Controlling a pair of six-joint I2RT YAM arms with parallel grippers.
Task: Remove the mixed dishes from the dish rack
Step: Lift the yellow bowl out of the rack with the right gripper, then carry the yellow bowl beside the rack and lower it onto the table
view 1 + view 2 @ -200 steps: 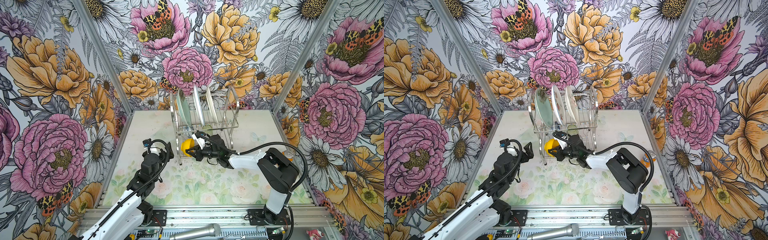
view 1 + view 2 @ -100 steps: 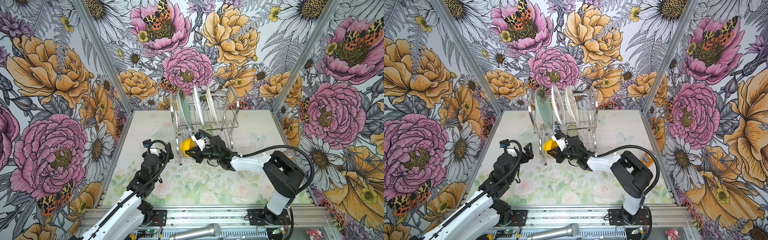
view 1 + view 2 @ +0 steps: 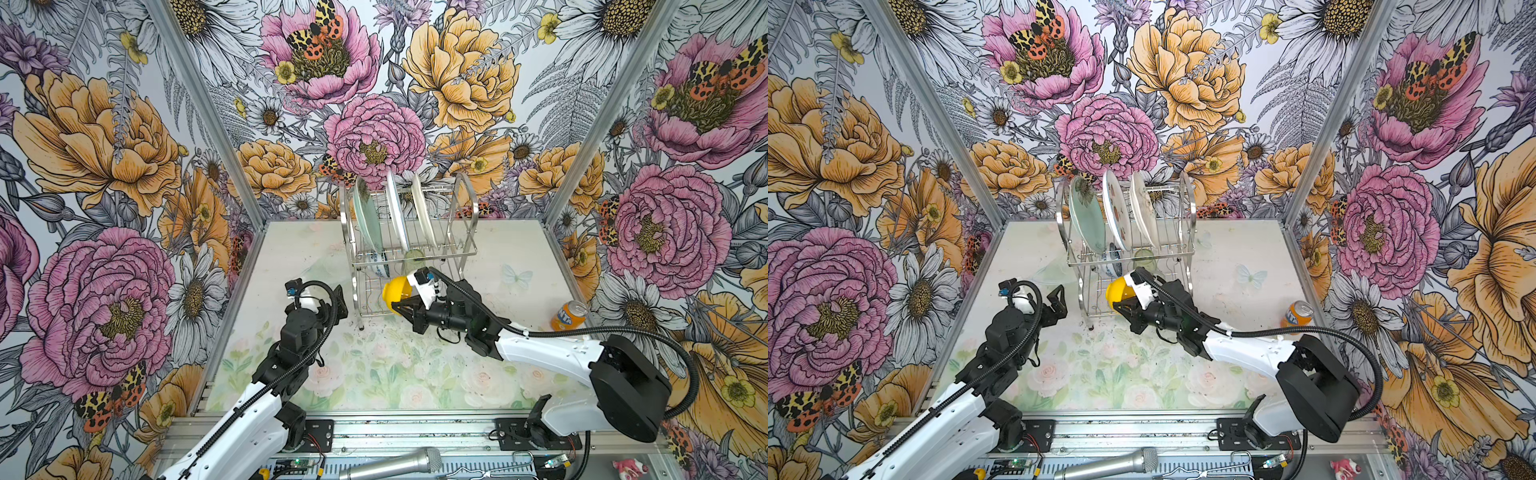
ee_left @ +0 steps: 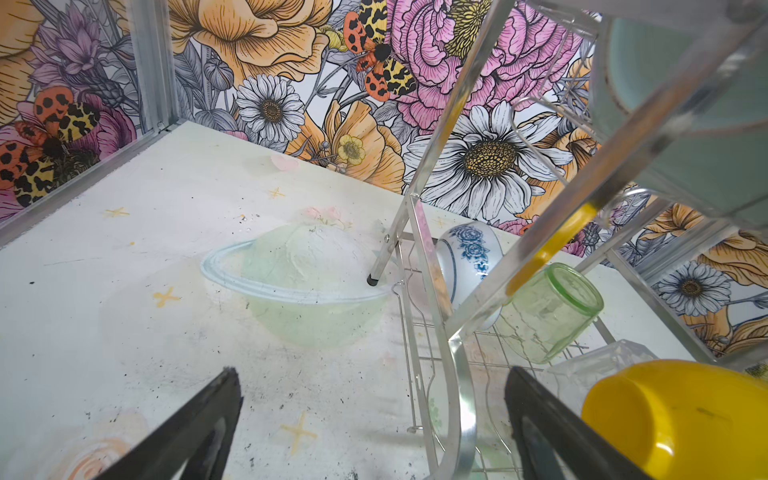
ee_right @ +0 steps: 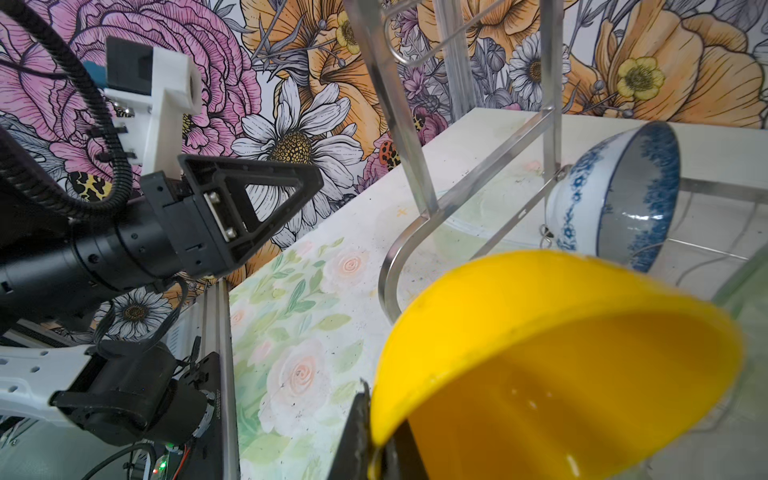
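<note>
- right gripper (image 3: 400, 308) is clenched on the rim of the yellow bowl (image 3: 394, 292), centre of both top views; in the right wrist view the rim sits pinched between the jaws at bottom centre
- the bowl is tipped on its side, at the front edge of the lower tier of the dish rack (image 3: 471, 208); can't tell if it is fully clear of the wires
- left gripper (image 4: 374, 428) is released, jaws wide with nothing between them, just left of the rack in the top views
- upper shelf, upper centre of the top views: pale green plate (image 3: 368, 220), white plate (image 3: 397, 216) and cream plate (image 3: 424, 216) stand on edge in the slots, untouched
- lower tier, right half of the left wrist view: blue-and-white bowl (image 4: 465, 257) on its side, green tumbler (image 4: 548, 311) standing beside it, clear glass (image 4: 598, 361) near the yellow bowl
- orange soda can (image 3: 567, 316) stands at the right of the table, well apart from the rack, not part of the job
- progress, my read: early. no dish seen set down on the table yet, the yellow bowl looks like the first one coming out
- left to do: set the bowl down, then two cups, the other bowl and three plates
</note>
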